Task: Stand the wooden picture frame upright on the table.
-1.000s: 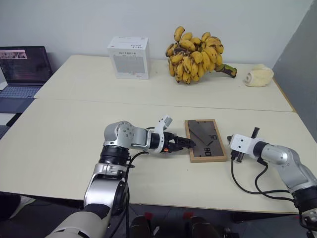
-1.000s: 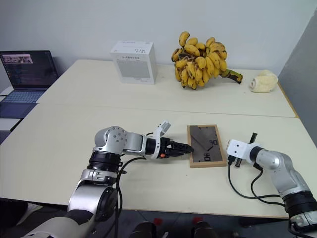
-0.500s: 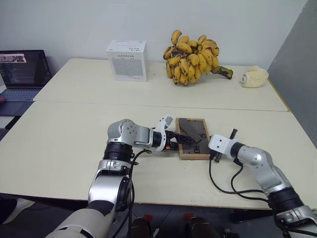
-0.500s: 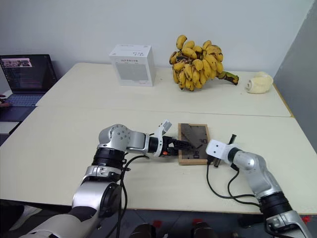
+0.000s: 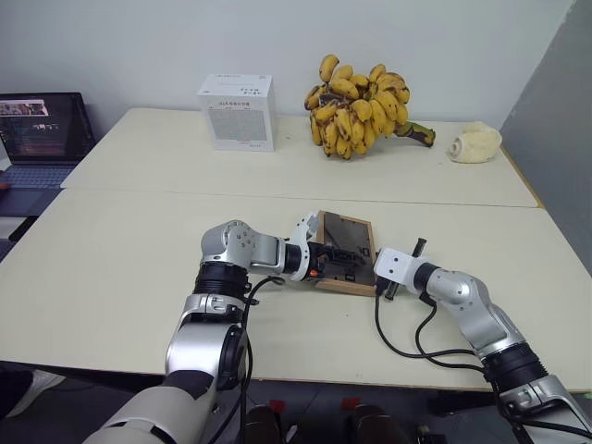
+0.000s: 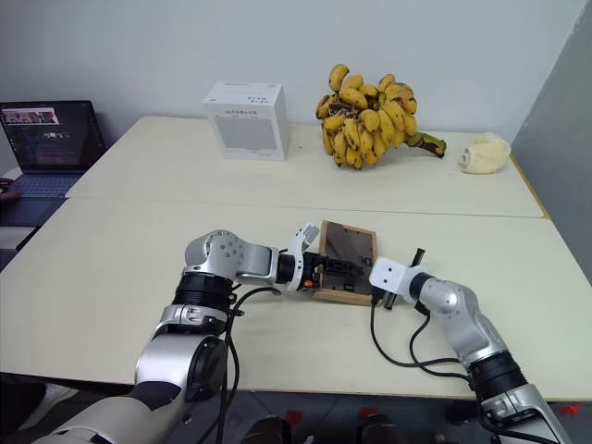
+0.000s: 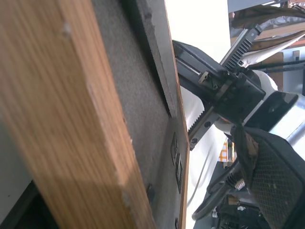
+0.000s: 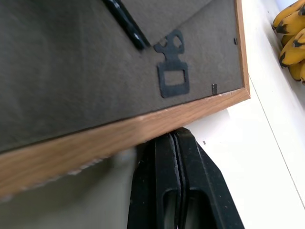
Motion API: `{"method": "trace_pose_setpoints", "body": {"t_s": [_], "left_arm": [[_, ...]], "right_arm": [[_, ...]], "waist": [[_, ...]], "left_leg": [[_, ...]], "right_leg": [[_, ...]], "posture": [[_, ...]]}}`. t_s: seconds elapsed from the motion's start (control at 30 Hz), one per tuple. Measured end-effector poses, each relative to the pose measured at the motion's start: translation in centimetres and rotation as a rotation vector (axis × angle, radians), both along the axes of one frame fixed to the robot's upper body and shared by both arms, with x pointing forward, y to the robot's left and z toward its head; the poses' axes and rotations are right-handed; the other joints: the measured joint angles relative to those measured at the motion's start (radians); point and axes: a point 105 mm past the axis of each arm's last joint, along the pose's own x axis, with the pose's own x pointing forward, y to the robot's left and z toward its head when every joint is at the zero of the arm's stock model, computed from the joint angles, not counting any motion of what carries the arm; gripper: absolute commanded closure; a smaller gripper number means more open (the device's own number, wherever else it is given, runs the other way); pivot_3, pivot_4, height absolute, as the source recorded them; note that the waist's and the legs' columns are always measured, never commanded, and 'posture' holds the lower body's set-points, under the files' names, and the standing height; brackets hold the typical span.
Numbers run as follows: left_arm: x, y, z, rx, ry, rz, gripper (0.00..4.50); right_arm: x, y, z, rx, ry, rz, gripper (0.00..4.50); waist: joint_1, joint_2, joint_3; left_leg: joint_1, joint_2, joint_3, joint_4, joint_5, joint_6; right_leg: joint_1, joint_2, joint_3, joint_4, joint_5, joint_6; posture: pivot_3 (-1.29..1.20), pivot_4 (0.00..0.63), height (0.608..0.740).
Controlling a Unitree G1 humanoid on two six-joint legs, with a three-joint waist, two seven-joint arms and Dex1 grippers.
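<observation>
- The near tabletop (image 5: pixel 111 277) is pale cream and matte; a seam separates it from a second, equal top butted against it behind.
- One wooden picture frame (image 5: pixel 344 254) sits around the middle of the near tabletop, tilted up with its dark grey back showing; its lower edge rests on the surface.
- Left end effector (image 5: pixel 335 265): fingers spread wide at the frame's left side, reaching onto the back panel; the frame hides their tips, so contact is unclear.
- Right end effector (image 8: pixel 172 157): fingers pressed together, tips just at the frame's wooden edge, nothing between them.
- On the far top: one white box (image 5: pixel 237 111), one large bunch of bananas (image 5: pixel 363 106), one pale lumpy object (image 5: pixel 474 143) that I cannot identify.
- One open laptop (image 5: pixel 42 129) at the left, cut off by the picture's edge.
- Behind, a plain pale wall; a grey panel at the right.
</observation>
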Motion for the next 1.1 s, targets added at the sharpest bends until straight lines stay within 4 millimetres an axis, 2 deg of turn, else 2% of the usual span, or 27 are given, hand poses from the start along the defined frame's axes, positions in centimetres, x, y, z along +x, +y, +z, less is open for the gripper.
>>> {"method": "trace_pose_setpoints", "body": {"t_s": [0.1, 0.2, 0.23, 0.53, 0.63, 0.7, 0.97, 1.1], "left_arm": [[-0.2, 0.6, 0.0, 0.006, 0.011, -0.014, 0.01], [-0.4, 1.2, 0.1, 0.021, 0.019, -0.028, 0.46], [-0.5, 1.3, 0.0, 0.024, 0.025, -0.031, 0.77], [-1.4, 1.2, 0.0, 0.029, 0.054, -0.074, 2.50], [-1.4, 1.1, 0.5, -0.017, 0.055, -0.077, 3.08], [-1.4, 1.0, 0.6, -0.022, 0.055, -0.080, 3.21], [-1.1, 1.0, 0.9, -0.048, 0.051, -0.061, 3.21], [-0.3, 1.4, 1.3, -0.056, -0.008, -0.030, 3.21]], "right_arm": [[0.2, -0.6, 0.1, -0.015, -0.011, 0.002, 4.50], [0.5, -0.9, 0.2, -0.020, -0.014, -0.004, 4.50], [0.6, -0.9, 0.2, -0.021, -0.015, -0.006, 4.50], [1.5, -1.3, 0.5, -0.025, -0.032, -0.021, 4.50], [1.6, -1.4, 0.6, -0.026, -0.035, -0.023, 4.50], [1.7, -1.4, 0.6, -0.026, -0.036, -0.023, 4.50], [1.7, -1.6, 0.7, -0.032, -0.050, -0.022, 4.50], [1.3, -3.2, 0.8, -0.064, -0.057, -0.035, 4.50]], "waist": [[-0.002, 0.000, 0.000], [-0.002, 0.000, 0.000], [-0.002, 0.000, 0.000], [-0.002, 0.000, 0.000], [-0.002, 0.000, 0.000], [-0.002, 0.000, 0.000], [-0.002, 0.000, 0.000], [0.003, 0.000, 0.000]], "left_leg": [[0.000, 0.000, 0.000, -0.001, 0.000, 0.000], [0.000, 0.000, 0.000, -0.001, 0.000, 0.000], [0.000, 0.000, 0.000, -0.001, 0.000, 0.000], [-0.003, 0.000, 0.001, -0.001, 0.000, 0.000], [-0.003, 0.000, 0.001, -0.001, 0.000, 0.000], [-0.003, 0.000, 0.001, -0.001, 0.000, 0.000], [-0.006, 0.000, 0.001, -0.001, 0.000, 0.000], [-0.012, 0.000, 0.001, -0.001, 0.000, -0.001]], "right_leg": [[0.000, 0.000, 0.000, 0.000, 0.000, 0.000], [-0.001, 0.000, 0.000, 0.000, 0.000, 0.000], [-0.001, 0.000, 0.000, 0.000, 0.000, 0.000], [-0.004, 0.000, 0.001, 0.000, 0.000, 0.000], [-0.004, 0.000, 0.000, 0.000, 0.000, 0.000], [-0.004, 0.000, 0.001, -0.001, 0.000, 0.000], [-0.007, 0.000, 0.000, -0.001, 0.000, 0.000], [-0.012, -0.001, 0.000, -0.001, 0.000, 0.000]], "posture": [[0.00, 0.150, 0.740], [0.00, 0.150, 0.740], [0.00, 0.150, 0.740], [0.00, 0.150, 0.740], [0.00, 0.150, 0.740], [0.00, 0.150, 0.740], [0.00, 0.150, 0.740], [0.00, 0.150, 0.740]]}}
